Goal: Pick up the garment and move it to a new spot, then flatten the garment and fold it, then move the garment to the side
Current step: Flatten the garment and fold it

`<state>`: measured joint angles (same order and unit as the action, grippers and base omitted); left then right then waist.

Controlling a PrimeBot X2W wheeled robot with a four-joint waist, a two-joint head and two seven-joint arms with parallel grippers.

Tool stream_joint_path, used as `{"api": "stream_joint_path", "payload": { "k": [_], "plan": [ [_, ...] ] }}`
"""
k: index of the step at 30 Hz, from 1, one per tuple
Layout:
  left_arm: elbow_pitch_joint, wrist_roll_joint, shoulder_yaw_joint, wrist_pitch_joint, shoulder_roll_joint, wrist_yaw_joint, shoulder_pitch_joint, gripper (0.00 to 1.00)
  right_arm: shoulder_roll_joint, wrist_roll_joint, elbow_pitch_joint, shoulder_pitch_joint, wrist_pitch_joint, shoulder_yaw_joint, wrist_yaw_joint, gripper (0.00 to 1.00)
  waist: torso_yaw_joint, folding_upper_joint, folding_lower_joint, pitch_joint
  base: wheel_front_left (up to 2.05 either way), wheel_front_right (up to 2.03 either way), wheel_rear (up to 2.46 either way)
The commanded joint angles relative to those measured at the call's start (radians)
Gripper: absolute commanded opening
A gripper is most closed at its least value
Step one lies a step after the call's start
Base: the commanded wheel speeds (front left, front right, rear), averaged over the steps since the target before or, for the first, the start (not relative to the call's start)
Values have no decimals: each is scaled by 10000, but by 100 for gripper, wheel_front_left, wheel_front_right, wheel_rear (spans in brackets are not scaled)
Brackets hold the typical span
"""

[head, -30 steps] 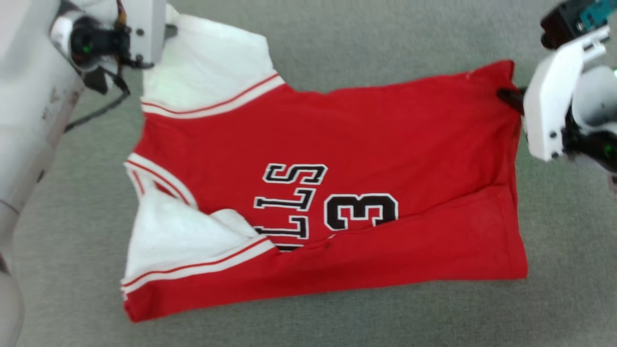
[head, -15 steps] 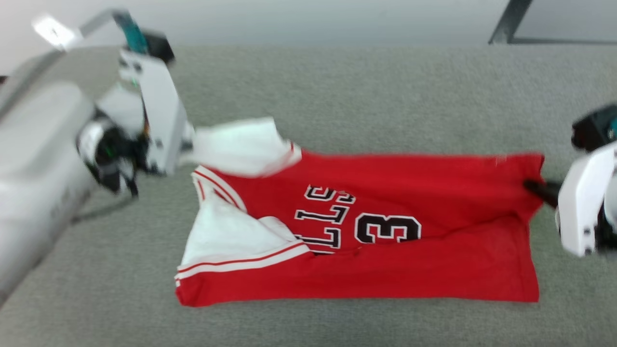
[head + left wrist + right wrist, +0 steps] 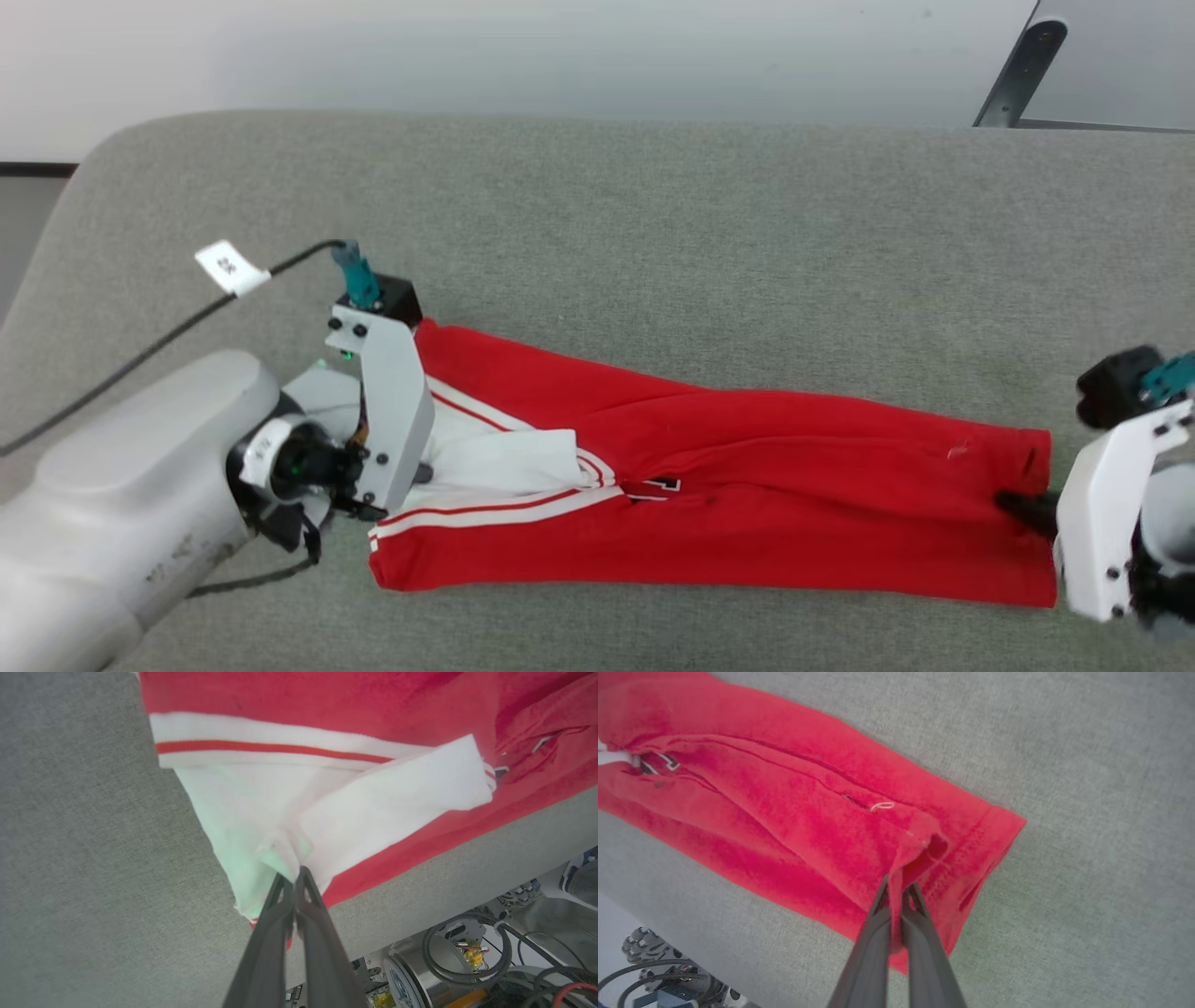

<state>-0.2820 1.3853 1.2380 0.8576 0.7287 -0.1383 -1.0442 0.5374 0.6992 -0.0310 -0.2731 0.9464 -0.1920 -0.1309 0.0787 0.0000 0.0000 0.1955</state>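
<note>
Nearest to us, past the front edge of the grey upholstered surface [image 3: 653,280], the left wrist view shows the robot's own base [image 3: 467,961], a tangle of hoses, wires and metal housings. On the surface lies the garment [image 3: 747,485], folded lengthwise into a long red band that runs from our left to our right, its near edge straight and flat on the cloth. The left end carries the white sleeve [image 3: 504,457] with its red-and-white striped trim, and a sliver of the black, white-edged lettering [image 3: 658,487] peeps out at the fold in the middle. The left gripper [image 3: 299,877] reaches in low from the left, forearm slanting up from the lower corner, and its jaws are pressed together on a bunch of the white sleeve cloth. At the other end the right gripper [image 3: 899,886] comes in from the right with its jaws shut on a puckered fold of the red hem [image 3: 971,849], which rises a little off the layers under it. Farther back a black cable [image 3: 140,350] with a white tag [image 3: 229,266] loops over the left arm. Beyond the garment the grey surface runs bare to its rounded far edge, then a pale wall [image 3: 467,56], and a dark slanted post [image 3: 1018,70] stands at the upper right
</note>
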Motion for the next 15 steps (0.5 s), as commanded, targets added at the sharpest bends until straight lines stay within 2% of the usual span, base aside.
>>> {"api": "stream_joint_path", "payload": {
  "k": [1,3,4,6,8,9,10,11,12,13,14,15],
  "plan": [
    [-84,27,24,-11,-25,-55,183,0,-96,-133,-111,253,154,75,1,0,-47,0,0,-39,0,0,0],
    [-158,107,41,30,-39,-103,302,10,-183,-208,-213,395,209,139,1,0,-95,0,0,-81,0,0,0],
    [-183,99,38,9,-33,-108,311,22,-190,-277,-233,497,257,107,1,0,-114,0,0,-107,0,0,0],
    [-232,174,35,67,-3,-218,428,28,-238,-350,-284,641,257,154,1,0,-135,0,0,-152,0,0,0],
    [-193,30,49,-16,72,-278,442,40,-219,-508,-315,749,243,194,1,0,-144,0,0,-216,0,0,0],
    [-196,71,8,-75,97,-306,486,44,-224,-544,-336,834,257,178,1,9,-146,0,0,-253,0,0,0],
    [-188,119,-9,-100,113,-318,509,46,-195,-608,-399,859,228,111,1,40,-144,0,0,-292,0,0,0],
    [-161,27,-13,-163,158,-332,473,50,-185,-634,-448,875,162,117,1,100,-139,0,0,-327,0,0,0],
    [-159,-27,-36,-251,207,-351,466,85,-161,-656,-475,918,124,124,1,100,-134,0,0,-371,0,0,0],
    [-159,-27,-36,-251,207,-351,466,85,-161,-656,-475,918,124,124,1,100,-134,0,0,-371,0,0,0],
    [-156,-32,-49,-307,218,-367,498,98,-113,-681,-510,973,113,75,1,100,-129,0,0,-420,0,0,0],
    [-150,-32,-85,-383,228,-398,534,100,-63,-671,-582,1006,73,-6,1,100,-122,0,0,-483,0,0,0]
  ]
}}
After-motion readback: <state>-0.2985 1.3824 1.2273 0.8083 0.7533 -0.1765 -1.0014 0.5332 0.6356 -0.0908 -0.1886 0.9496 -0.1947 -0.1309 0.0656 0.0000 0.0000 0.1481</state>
